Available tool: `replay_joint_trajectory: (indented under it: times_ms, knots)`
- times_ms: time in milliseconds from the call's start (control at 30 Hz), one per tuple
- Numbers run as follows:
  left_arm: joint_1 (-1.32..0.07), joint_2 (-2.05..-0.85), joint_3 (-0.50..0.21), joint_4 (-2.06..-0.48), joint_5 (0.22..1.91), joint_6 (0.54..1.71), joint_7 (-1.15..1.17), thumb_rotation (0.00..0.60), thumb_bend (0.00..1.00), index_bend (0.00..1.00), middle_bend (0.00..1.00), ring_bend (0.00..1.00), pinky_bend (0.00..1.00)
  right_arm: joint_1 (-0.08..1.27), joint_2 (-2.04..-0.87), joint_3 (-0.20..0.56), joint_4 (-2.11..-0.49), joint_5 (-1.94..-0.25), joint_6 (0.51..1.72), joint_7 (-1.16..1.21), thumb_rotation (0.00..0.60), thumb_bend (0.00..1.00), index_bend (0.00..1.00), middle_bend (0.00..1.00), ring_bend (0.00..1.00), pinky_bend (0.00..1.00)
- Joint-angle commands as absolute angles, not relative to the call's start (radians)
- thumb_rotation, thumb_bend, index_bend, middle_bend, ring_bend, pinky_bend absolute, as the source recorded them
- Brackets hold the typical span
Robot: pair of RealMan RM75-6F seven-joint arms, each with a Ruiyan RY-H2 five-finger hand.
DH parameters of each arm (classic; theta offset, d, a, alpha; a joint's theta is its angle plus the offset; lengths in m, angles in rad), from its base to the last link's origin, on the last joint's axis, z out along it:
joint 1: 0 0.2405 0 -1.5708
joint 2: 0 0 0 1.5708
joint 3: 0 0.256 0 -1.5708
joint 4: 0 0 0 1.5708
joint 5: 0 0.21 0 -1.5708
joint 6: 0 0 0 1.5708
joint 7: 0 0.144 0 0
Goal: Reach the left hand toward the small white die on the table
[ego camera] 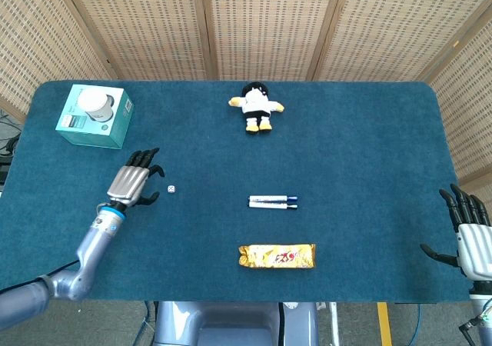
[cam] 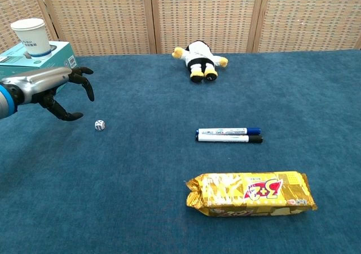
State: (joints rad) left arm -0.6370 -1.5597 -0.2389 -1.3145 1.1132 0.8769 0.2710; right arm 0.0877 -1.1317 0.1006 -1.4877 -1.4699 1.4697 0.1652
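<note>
The small white die [ego camera: 171, 189] [cam: 100, 125] lies on the blue table, left of centre. My left hand [ego camera: 134, 180] [cam: 59, 88] hovers just left of it, fingers spread and curved, holding nothing, a short gap away from the die. My right hand [ego camera: 470, 234] stays at the table's right front edge, fingers apart and empty; the chest view does not show it.
A teal box [ego camera: 94, 116] [cam: 36, 69] with a paper cup [cam: 30, 30] on top stands at the back left. A plush toy [ego camera: 257, 107] lies at the back centre, two markers [ego camera: 273, 201] in the middle, a yellow snack pack [ego camera: 277, 256] near the front.
</note>
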Motion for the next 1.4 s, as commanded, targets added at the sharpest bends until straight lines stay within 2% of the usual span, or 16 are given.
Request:
replay_joint_trajectory:
  times_ms: [33, 800, 900, 1067, 1233, 1400]
  knots:
    - [-0.669, -1.611, -0.248, -1.29, 1.029, 0.87, 0.353, 0.6, 0.35, 0.37, 0.0, 0.0, 0.0, 0.089, -1.131, 0.101, -1.486, -1.47, 1.468, 0.169, 0.6, 0.13, 0.0, 0.0, 0.0, 0.0]
    - [-0.736, -1.759, -0.245, -1.174, 0.834, 0.918, 0.518, 0.6, 0.38, 0.43, 0.0, 0.0, 0.0, 0.088, -1.126, 0.097, -1.482, -1.476, 1.469, 0.188, 0.6, 0.13, 0.0, 0.0, 0.0, 0.0]
    - [-0.739, -1.771, -0.242, -1.16, 0.823, 0.918, 0.525, 0.6, 0.38, 0.45, 0.0, 0.0, 0.0, 0.088, -1.126, 0.098, -1.481, -1.473, 1.468, 0.191, 0.6, 0.14, 0.0, 0.0, 0.0, 0.0]
    - [-0.745, -1.788, -0.239, -1.138, 0.82, 0.923, 0.529, 0.6, 0.4, 0.56, 0.0, 0.0, 0.0, 0.088, -1.125, 0.097, -1.478, -1.474, 1.467, 0.196, 0.6, 0.13, 0.0, 0.0, 0.0, 0.0]
    - [-0.749, -1.791, -0.24, -1.138, 0.801, 0.932, 0.552, 0.6, 0.43, 0.58, 0.0, 0.0, 0.0, 0.089, -1.124, 0.099, -1.476, -1.47, 1.465, 0.202, 0.6, 0.13, 0.0, 0.0, 0.0, 0.0]
    - [-0.743, -1.749, -0.249, -1.203, 0.804, 0.959, 0.558, 0.6, 0.45, 0.58, 0.0, 0.0, 0.0, 0.089, -1.124, 0.099, -1.474, -1.47, 1.465, 0.205, 0.6, 0.13, 0.0, 0.0, 0.0, 0.0]
